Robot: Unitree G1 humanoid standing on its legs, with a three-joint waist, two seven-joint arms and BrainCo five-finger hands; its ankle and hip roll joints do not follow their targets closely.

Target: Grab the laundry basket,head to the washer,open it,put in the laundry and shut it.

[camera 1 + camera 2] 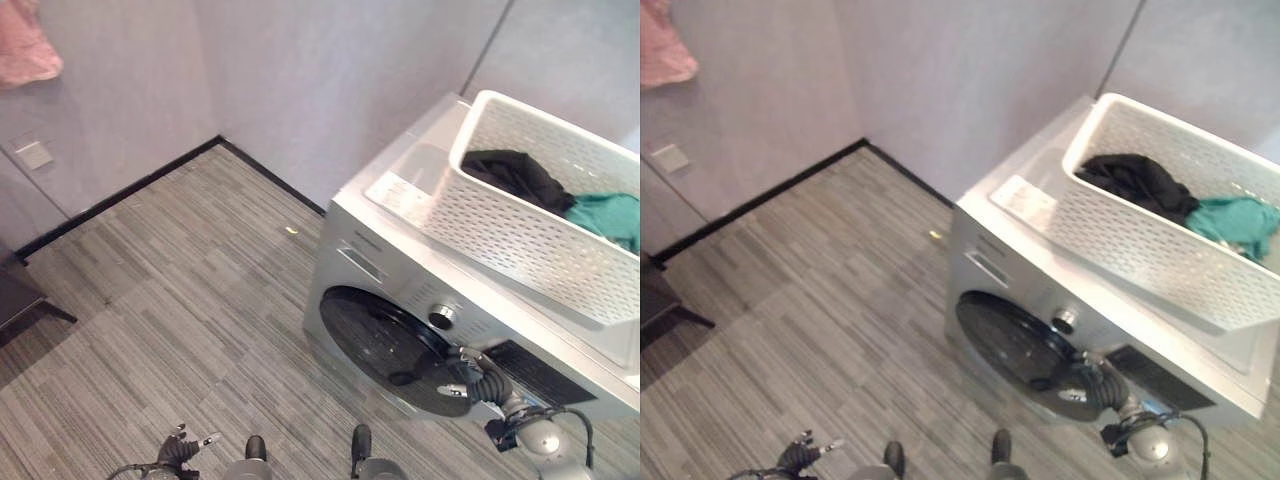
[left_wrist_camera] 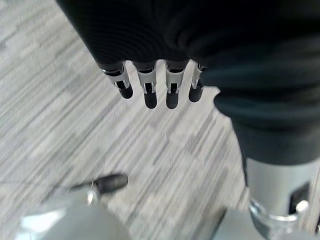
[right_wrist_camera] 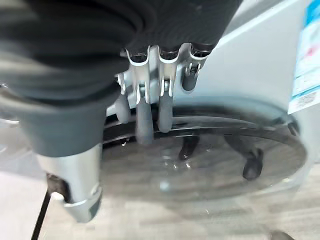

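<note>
The left hand (image 1: 180, 452) hangs low at the robot's left side above the grey striped floor (image 1: 180, 290), well apart from the washer. In its wrist view the fingers (image 2: 148, 90) reach out in a straight, loosely spread row over the carpet, holding nothing and touching nothing.

Further right stands the washing machine (image 1: 375, 250), a silver front-loader set against the pale wall (image 1: 300, 80). Its round dark glass door (image 1: 385, 345) is closed, with a small chrome knob (image 1: 441, 317) just above the rim and a dark panel (image 1: 535, 372) to the right of that.

On top of the washer sits the laundry basket (image 1: 520, 235), white plastic with perforated walls, tilted in the picture and resting on the lid. Inside it lie a black garment (image 1: 515, 175) and, just beside that to the right, a teal garment (image 1: 610, 215).

The right hand (image 1: 470, 378) is raised to the door's right-hand edge, its arm coming up from the lower right. In the right wrist view the fingers (image 3: 164, 112) point down, nearly straight and close together, with their dark tips at the door's rim; whether they hook behind it cannot be told.
</note>
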